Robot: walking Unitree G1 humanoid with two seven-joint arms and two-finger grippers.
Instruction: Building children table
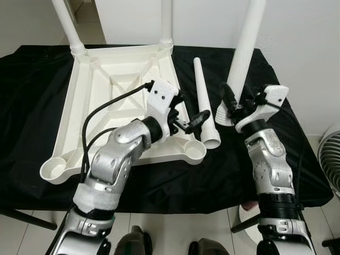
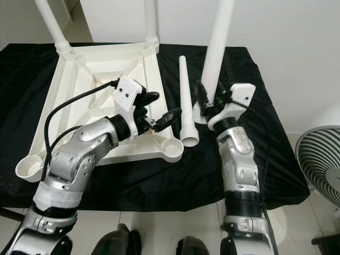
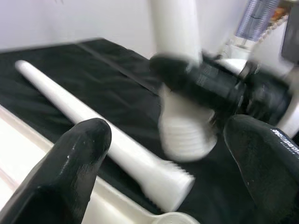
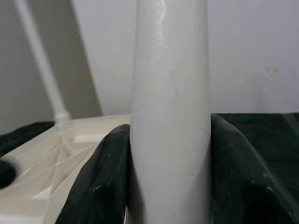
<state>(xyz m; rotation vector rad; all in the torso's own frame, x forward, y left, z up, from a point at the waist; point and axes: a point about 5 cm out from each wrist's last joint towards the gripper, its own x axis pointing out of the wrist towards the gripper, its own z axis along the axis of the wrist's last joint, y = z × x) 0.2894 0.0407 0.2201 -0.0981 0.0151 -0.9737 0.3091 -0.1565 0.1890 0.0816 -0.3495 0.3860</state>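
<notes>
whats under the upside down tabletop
The upturned tabletop lies on a black cloth covering the surface. What the cloth hides beneath it cannot be seen.

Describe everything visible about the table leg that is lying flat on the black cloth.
The loose table leg is a white, plastic-looking tapered tube with a ribbed, threaded wide end. It lies flat on the black cloth beside the upturned tabletop, its wide end toward the robot near an empty corner socket. Nothing grips it; the open left gripper hovers alongside.
</notes>
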